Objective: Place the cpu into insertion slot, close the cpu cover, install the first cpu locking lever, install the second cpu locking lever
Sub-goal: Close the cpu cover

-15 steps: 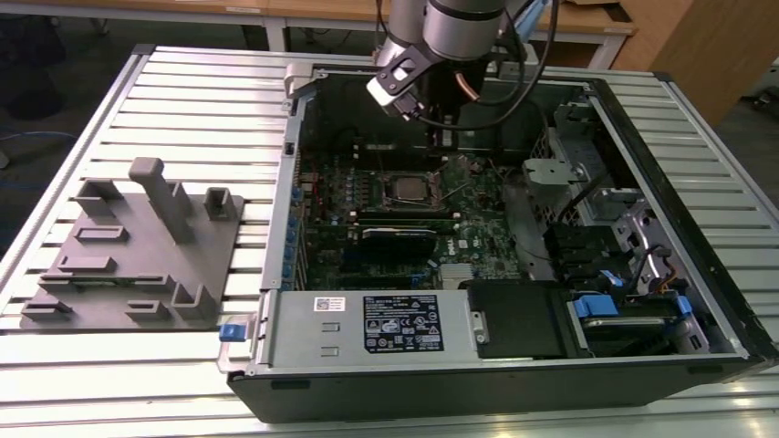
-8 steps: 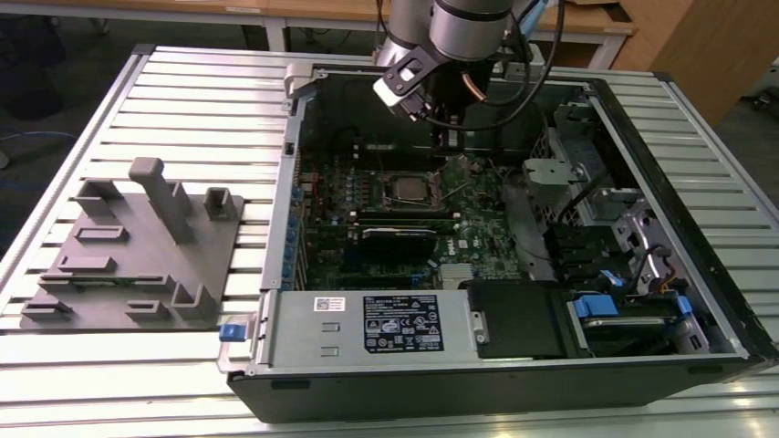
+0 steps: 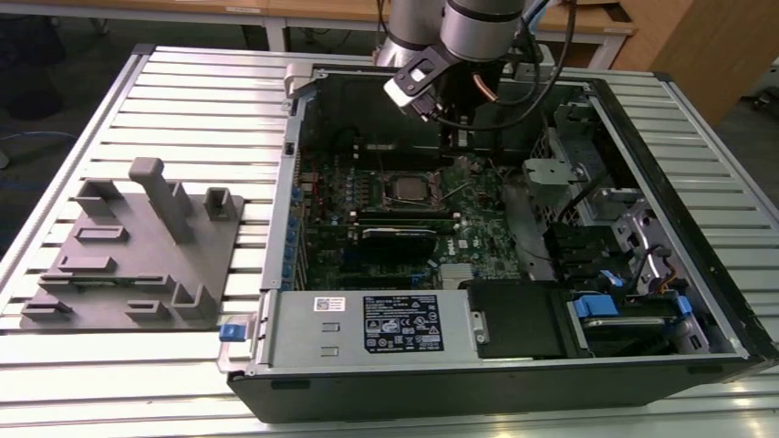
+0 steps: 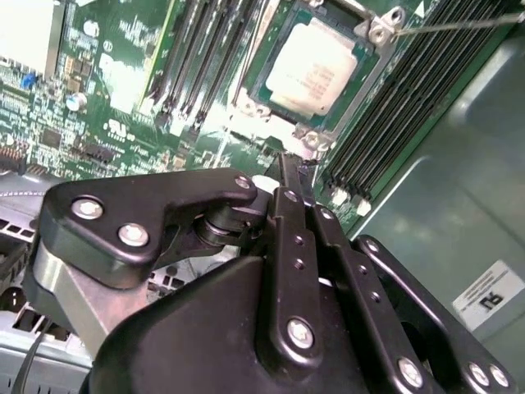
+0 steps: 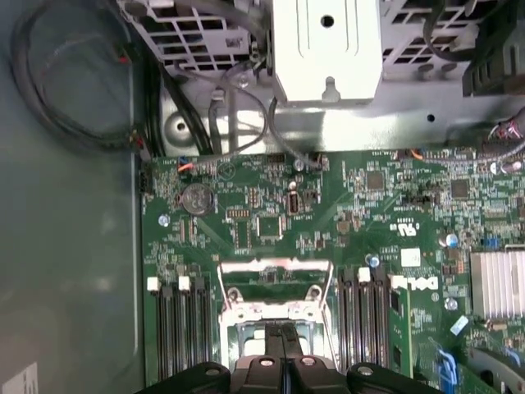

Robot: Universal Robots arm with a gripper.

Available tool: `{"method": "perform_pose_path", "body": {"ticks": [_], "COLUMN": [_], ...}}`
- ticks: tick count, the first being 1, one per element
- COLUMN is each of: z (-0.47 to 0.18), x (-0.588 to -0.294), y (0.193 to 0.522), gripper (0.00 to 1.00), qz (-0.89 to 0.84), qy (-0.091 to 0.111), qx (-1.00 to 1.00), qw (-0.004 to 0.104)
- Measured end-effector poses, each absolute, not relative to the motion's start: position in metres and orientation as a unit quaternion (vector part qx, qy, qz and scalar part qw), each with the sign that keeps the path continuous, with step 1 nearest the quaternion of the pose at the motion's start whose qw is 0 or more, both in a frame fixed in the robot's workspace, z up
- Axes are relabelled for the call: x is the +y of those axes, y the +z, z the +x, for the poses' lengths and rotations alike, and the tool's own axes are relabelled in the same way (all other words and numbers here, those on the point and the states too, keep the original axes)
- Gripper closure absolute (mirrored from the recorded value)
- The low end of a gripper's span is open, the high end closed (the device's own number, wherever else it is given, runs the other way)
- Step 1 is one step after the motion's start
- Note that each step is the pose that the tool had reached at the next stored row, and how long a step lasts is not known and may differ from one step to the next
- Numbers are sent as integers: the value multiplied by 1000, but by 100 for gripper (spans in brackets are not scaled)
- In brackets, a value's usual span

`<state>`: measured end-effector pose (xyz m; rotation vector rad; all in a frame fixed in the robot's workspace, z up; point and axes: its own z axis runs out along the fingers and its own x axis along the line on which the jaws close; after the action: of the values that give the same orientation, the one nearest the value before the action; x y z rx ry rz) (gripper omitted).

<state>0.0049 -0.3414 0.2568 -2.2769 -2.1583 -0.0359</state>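
Exterior view: claw (image 3: 454,151) hangs inside the open computer case (image 3: 487,388), with the cpu (image 3: 411,189) near its tips.

Second wrist view: the claw (image 4: 292,164) is clenched with nothing visibly gripped. Just ahead, the cpu cover (image 4: 353,86) frames the seated cpu (image 4: 316,66). The thin locking lever (image 4: 459,25) lies beyond and is probably the target.

First wrist view: the claw (image 5: 283,343) is aligned on the cover (image 5: 275,310).

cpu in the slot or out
In. The cpu sits flat and level, with the metal cover lying down around its top.
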Motion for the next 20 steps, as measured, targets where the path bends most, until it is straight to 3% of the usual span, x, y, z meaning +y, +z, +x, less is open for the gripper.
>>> {"method": "perform_pose_path", "body": {"ticks": [20], "z": [26], "x": [-341], "y": [258], "gripper": [90], "qz": [-726], "qy": [-10], "qx": [-688], "qw": [3]}}
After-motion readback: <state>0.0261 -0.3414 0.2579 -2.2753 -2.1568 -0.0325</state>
